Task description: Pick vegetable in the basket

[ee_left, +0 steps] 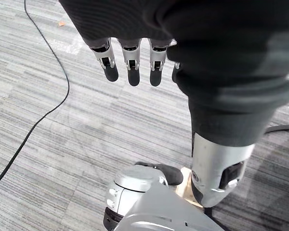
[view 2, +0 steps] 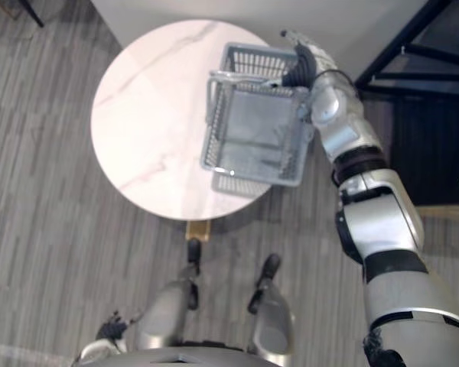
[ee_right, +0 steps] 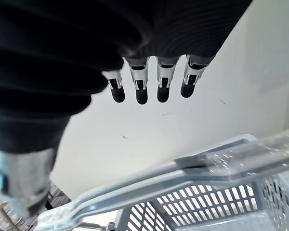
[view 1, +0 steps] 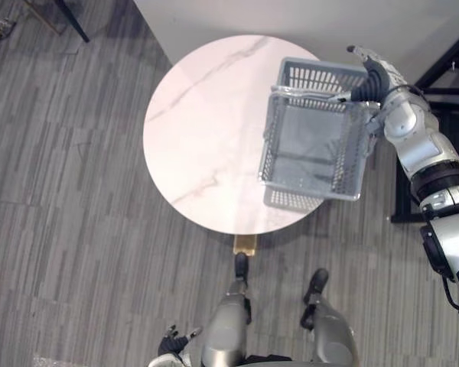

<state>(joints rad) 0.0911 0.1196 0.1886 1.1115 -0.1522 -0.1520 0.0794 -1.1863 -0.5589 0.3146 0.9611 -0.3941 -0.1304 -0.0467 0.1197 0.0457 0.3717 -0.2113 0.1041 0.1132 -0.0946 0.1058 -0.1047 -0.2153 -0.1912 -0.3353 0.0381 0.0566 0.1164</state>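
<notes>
A grey plastic basket (view 1: 274, 145) stands on the right side of the round white marble table (view 1: 203, 130). Its inside looks empty. Its handle (view 1: 310, 93) is beside my right hand (view 1: 373, 75), which is raised at the basket's far right corner. In the right wrist view the fingers (ee_right: 141, 91) are straight and the handle (ee_right: 183, 168) runs just past them. My left hand (view 1: 174, 341) hangs low beside me over the floor, its fingers (ee_left: 130, 67) relaxed and holding nothing.
A black metal frame (view 1: 444, 76) stands close to the right of the table, near my right arm. A white wall runs behind the table. Dark furniture legs (view 1: 73, 19) stand at the far left. Grey striped carpet surrounds the table.
</notes>
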